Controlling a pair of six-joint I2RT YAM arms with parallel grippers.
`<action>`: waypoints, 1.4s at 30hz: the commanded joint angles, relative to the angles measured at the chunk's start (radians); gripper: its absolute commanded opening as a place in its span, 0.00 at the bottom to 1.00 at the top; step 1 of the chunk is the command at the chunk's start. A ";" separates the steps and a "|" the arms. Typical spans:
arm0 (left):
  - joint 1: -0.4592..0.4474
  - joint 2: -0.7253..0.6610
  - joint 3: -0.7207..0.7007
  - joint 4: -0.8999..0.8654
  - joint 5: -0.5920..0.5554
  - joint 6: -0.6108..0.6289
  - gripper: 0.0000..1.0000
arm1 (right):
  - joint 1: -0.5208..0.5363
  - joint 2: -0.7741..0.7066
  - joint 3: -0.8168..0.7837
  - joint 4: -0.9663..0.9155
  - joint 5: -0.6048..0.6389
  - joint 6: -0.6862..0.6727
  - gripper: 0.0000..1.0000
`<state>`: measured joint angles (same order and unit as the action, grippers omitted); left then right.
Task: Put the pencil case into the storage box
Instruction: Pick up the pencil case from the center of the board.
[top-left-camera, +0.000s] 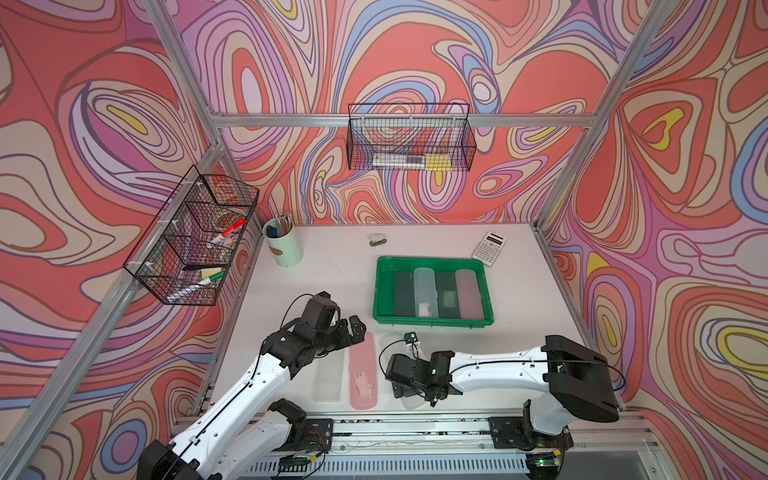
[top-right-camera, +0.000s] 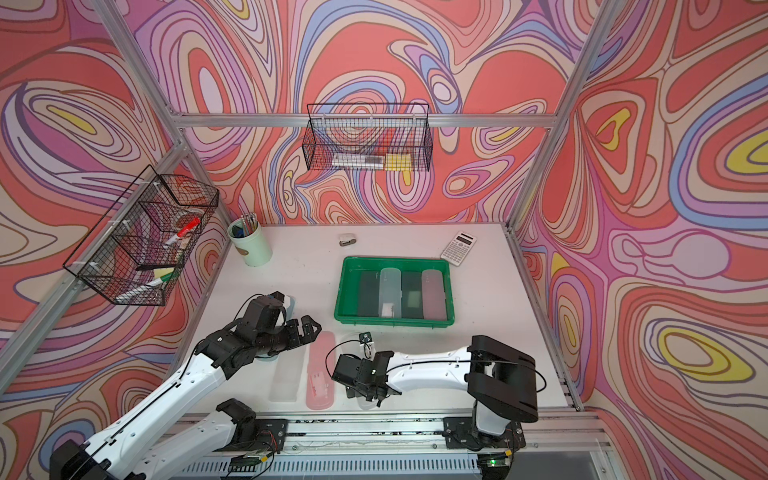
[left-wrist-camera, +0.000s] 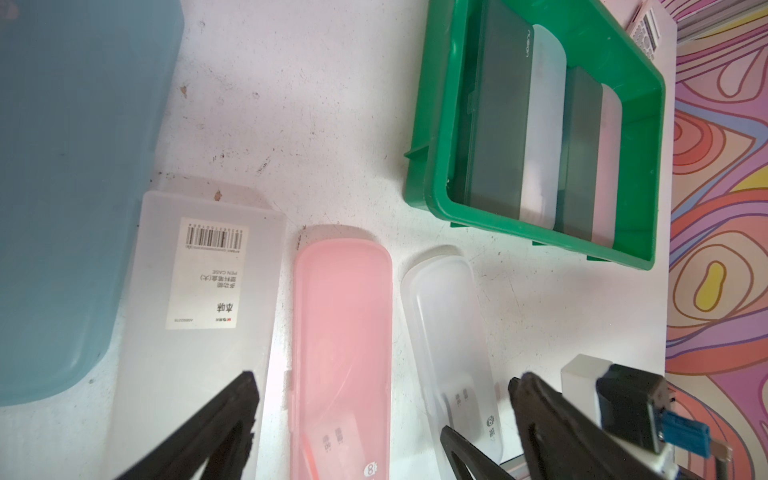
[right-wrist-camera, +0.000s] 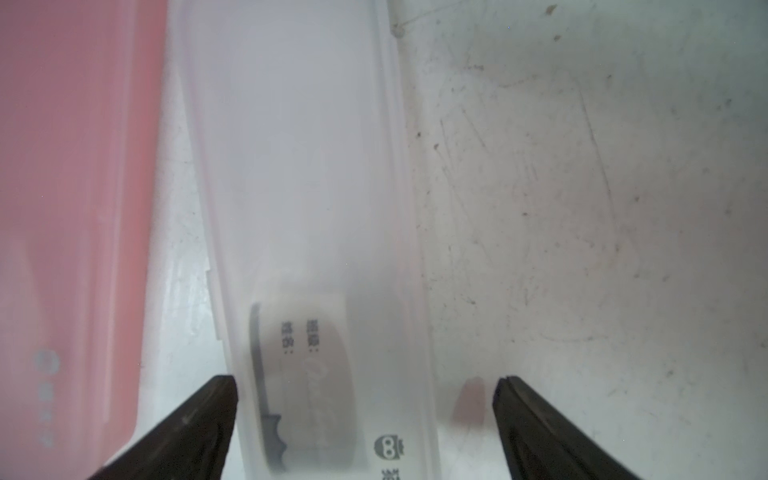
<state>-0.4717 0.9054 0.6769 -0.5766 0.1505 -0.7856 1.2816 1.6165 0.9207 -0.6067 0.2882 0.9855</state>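
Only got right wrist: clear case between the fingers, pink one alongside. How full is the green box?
Observer: Box holds four cases abreast, spanning nearly its width.
Operator: Left arm?
Observer: Left gripper has its fingers apart and holds nothing. It is over the box-side end of the pink case.
Operator: Other loose cases on the table?
Observer: Two more, a frosted barcode case and a large blue case. The frosted one lies beside the pink case, on the side away from your clear case.
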 joint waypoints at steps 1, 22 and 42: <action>-0.003 0.005 0.035 0.015 -0.002 0.029 0.99 | 0.001 -0.060 -0.002 -0.024 0.023 -0.063 0.98; -0.004 0.014 0.076 -0.023 -0.037 0.065 0.99 | 0.042 0.090 0.095 -0.064 -0.008 -0.099 0.98; -0.004 0.003 0.069 -0.035 -0.077 0.041 0.99 | 0.054 0.143 0.119 -0.104 0.052 -0.157 0.76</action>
<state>-0.4717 0.9253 0.7540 -0.5827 0.1001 -0.7361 1.3243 1.7512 1.0229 -0.6670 0.2886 0.8566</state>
